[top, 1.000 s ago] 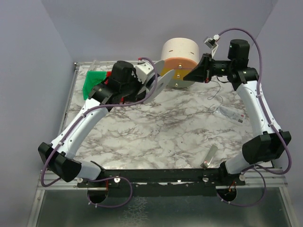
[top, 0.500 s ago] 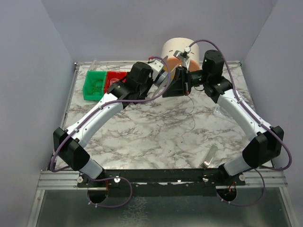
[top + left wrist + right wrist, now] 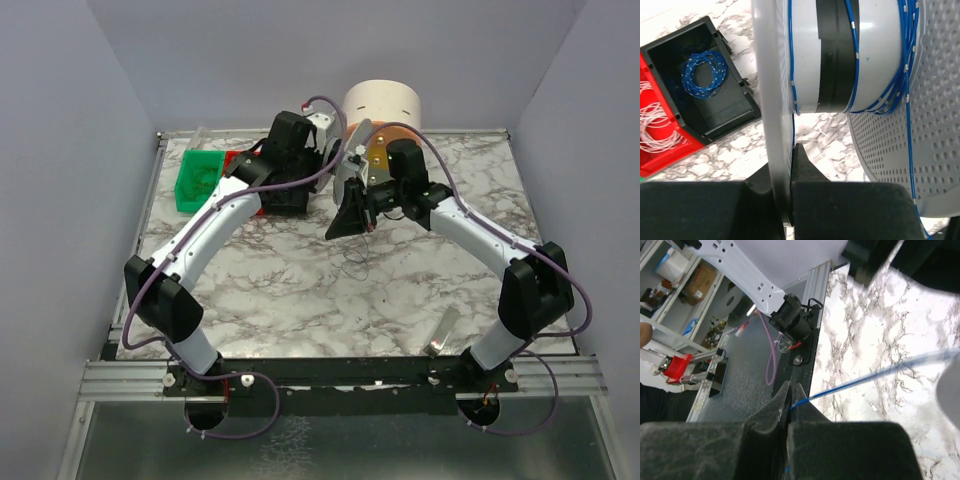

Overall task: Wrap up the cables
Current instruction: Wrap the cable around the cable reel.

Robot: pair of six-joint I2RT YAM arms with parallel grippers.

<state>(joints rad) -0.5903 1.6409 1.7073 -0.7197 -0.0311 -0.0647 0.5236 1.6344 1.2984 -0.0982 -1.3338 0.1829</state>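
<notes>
Spool flange (image 3: 770, 100), partly cropped, sits clamped in left claw (image 3: 790, 155); right claw (image 3: 790, 392) pinches blue cable (image 3: 865, 382), far end blurred.

The table (image 3: 300, 290) has a smooth marble-patterned top with a slight sheen (whether real stone or a printed sheet cannot be told). The spool (image 3: 805, 50) is smooth pale grey plastic. Its far flange (image 3: 940, 130) is pierced all over with small holes, and a matt black band (image 3: 832, 60) runs round the hub. The cable (image 3: 855, 45) wears smooth blue insulation with white marks. The left gripper (image 3: 786, 162) has matt black fingers (image 3: 807, 172), faintly grainy, and so has the right gripper (image 3: 791, 390). The black bin (image 3: 735, 112) is dull plastic and the red bin (image 3: 675, 152) looks glossier. The arm shells (image 3: 215, 235) are glossy white plastic, and the frame rail (image 3: 130, 378) is bare brushed metal.
</notes>
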